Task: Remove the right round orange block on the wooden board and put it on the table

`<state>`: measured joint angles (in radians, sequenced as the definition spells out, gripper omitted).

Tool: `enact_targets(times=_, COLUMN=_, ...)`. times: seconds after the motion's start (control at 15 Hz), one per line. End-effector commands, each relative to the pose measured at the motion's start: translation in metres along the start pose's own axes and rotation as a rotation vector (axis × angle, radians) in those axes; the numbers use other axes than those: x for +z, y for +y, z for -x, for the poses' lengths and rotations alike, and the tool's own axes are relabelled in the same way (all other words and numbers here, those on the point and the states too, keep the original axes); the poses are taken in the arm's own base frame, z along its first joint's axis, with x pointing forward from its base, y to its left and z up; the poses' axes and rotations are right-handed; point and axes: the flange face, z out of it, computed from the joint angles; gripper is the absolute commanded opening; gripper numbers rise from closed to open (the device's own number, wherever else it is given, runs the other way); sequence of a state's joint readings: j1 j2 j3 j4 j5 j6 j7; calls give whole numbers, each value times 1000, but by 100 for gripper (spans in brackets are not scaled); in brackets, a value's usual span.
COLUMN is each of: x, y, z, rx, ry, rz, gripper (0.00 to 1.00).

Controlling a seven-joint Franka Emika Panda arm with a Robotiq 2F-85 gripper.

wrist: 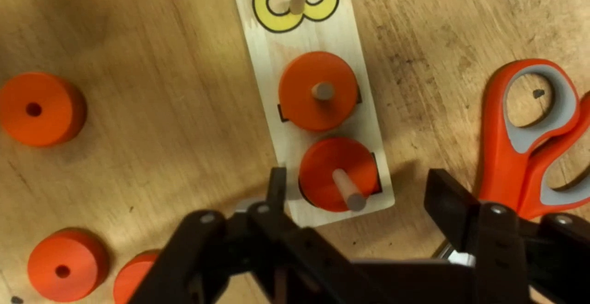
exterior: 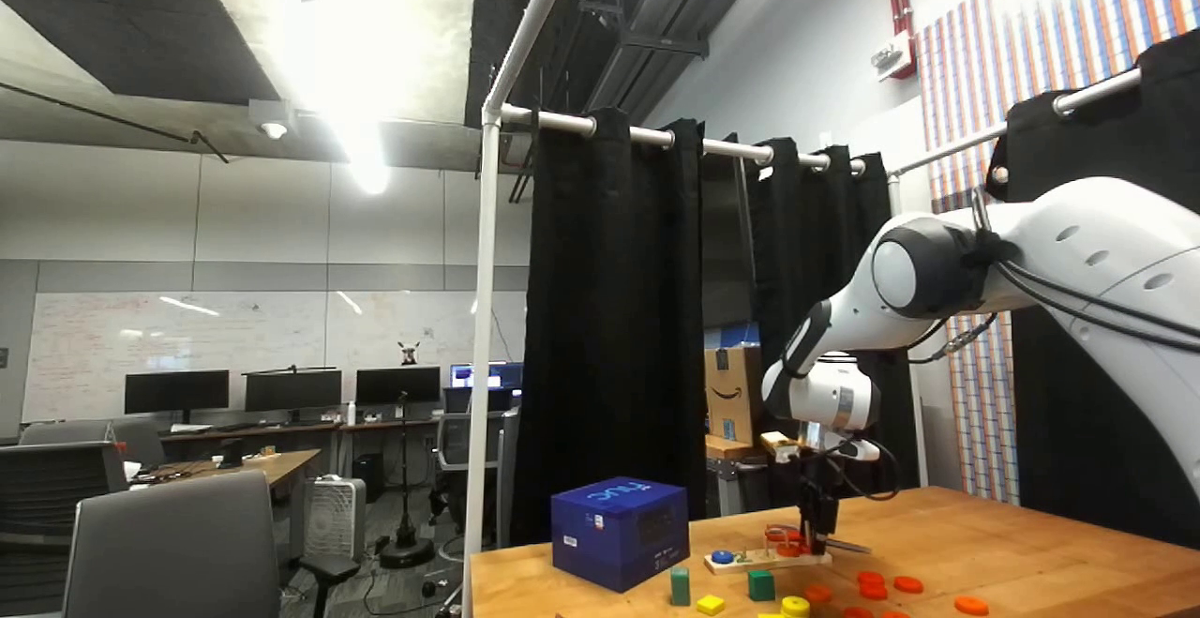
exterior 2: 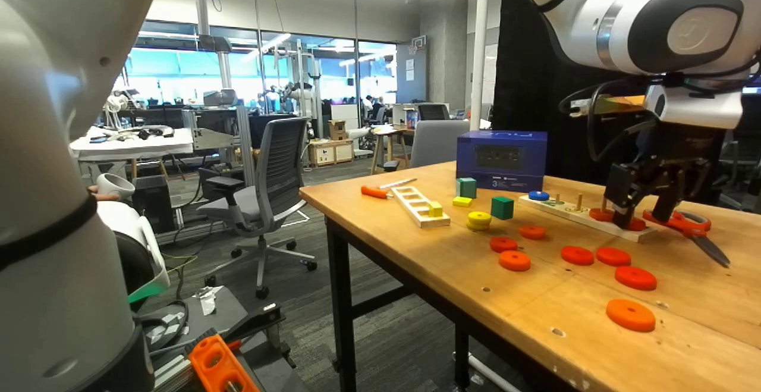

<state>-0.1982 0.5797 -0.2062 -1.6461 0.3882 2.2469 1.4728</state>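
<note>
Gripper (wrist: pixel 357 186) spread wide, empty: in the wrist view its fingers (wrist: pixel 277 188) flank the right round orange block (wrist: pixel 322 172), pegged on the wooden board (wrist: pixel 295 45), just below centre; scissors (wrist: pixel 500 170) lie at right. In an exterior view I see a blue disc (exterior 2: pixel 538 196) on the board's left end, loose orange discs (exterior 2: pixel 514 260) on the table (exterior 2: pixel 452 255). In an exterior view a blue box (exterior: pixel 619 534) stands bottom centre
</note>
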Motion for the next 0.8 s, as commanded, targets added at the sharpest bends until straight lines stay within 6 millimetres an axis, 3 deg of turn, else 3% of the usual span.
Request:
enact_targets(times=0.0, x=-8, y=-10, z=4, rx=-1, ry=38, rz=-7, gripper=47)
enact_targets(times=0.27, x=-11, y=-11, z=4, rx=-11, ry=51, rz=-10, gripper=16)
enact_targets(times=0.73, x=-22, y=-9, z=4, rx=-22, ry=67, rz=-20, gripper=18)
